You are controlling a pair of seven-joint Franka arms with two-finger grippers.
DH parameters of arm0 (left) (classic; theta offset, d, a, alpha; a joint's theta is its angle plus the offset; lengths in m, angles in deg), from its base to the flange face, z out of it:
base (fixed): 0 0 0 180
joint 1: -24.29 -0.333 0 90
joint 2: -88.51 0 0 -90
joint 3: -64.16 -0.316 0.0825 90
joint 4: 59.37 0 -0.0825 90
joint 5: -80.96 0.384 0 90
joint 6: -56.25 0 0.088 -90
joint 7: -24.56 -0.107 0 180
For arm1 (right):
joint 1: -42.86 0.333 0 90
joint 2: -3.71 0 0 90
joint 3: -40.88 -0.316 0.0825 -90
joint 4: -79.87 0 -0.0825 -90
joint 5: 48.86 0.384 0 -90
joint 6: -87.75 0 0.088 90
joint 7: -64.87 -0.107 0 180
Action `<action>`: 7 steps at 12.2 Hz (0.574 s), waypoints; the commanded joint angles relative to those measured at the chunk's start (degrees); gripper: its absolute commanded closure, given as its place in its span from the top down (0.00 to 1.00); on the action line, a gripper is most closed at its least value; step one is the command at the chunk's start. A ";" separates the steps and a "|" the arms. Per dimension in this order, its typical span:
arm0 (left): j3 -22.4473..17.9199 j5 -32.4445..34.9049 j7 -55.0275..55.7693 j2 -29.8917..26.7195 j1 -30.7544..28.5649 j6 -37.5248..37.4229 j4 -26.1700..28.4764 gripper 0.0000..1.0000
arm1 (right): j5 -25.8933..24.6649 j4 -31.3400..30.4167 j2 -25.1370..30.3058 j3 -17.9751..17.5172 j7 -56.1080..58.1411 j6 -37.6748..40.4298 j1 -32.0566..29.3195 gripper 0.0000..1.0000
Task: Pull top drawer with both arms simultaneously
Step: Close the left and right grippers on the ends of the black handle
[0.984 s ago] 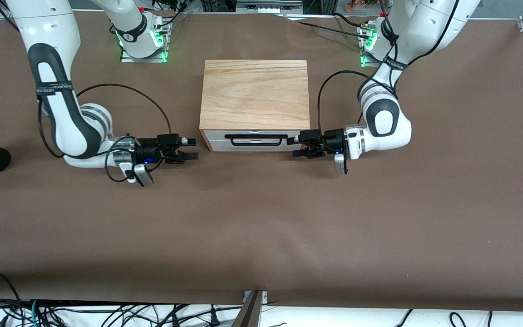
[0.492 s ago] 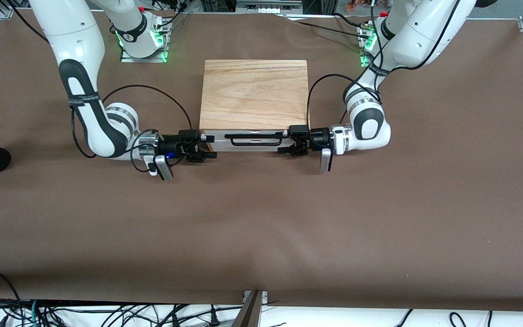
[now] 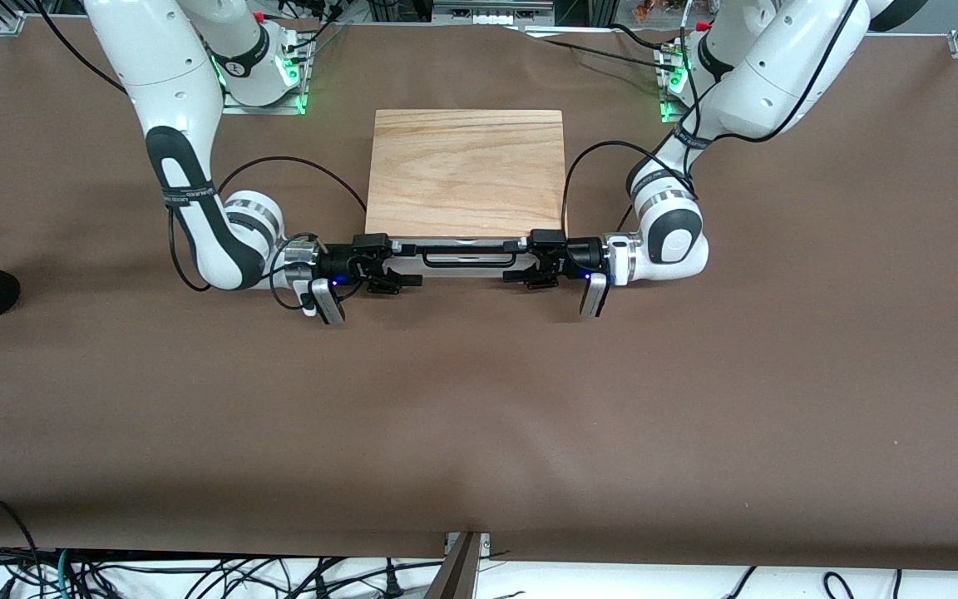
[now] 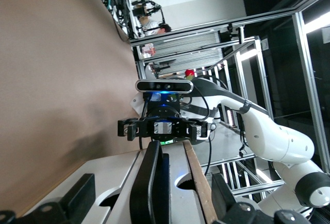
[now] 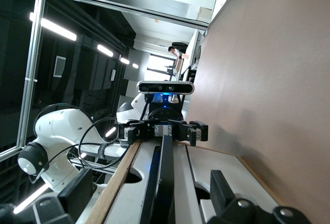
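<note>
Front view bright, even, sharp; light from overhead. Soft shadows lie on the table [image 3: 479, 399] under both arms and in a dark band along its camera-side edge. Green lamps glow at the arm bases. Wrist views high in contrast: ceiling strip lights [image 5: 56, 28] flare against a dark room. Fingers [image 4: 77, 198] closest to each wrist lens are blurred.
</note>
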 commanded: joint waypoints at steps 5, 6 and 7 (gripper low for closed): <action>0.84 -0.36 -5.96 3.36 -0.67 -2.27 -0.55 0.71 | 3.64 0.09 -1.34 0.29 -0.02 -0.87 2.70 1.00; 0.67 -0.36 -5.87 3.62 -0.76 -2.27 -0.29 0.71 | 3.64 0.17 -1.95 0.29 -0.81 -1.49 2.88 0.99; 0.67 -0.36 -5.70 3.63 -0.76 -2.27 0.06 0.71 | 3.64 0.26 -2.04 0.29 -1.42 -1.84 3.49 0.98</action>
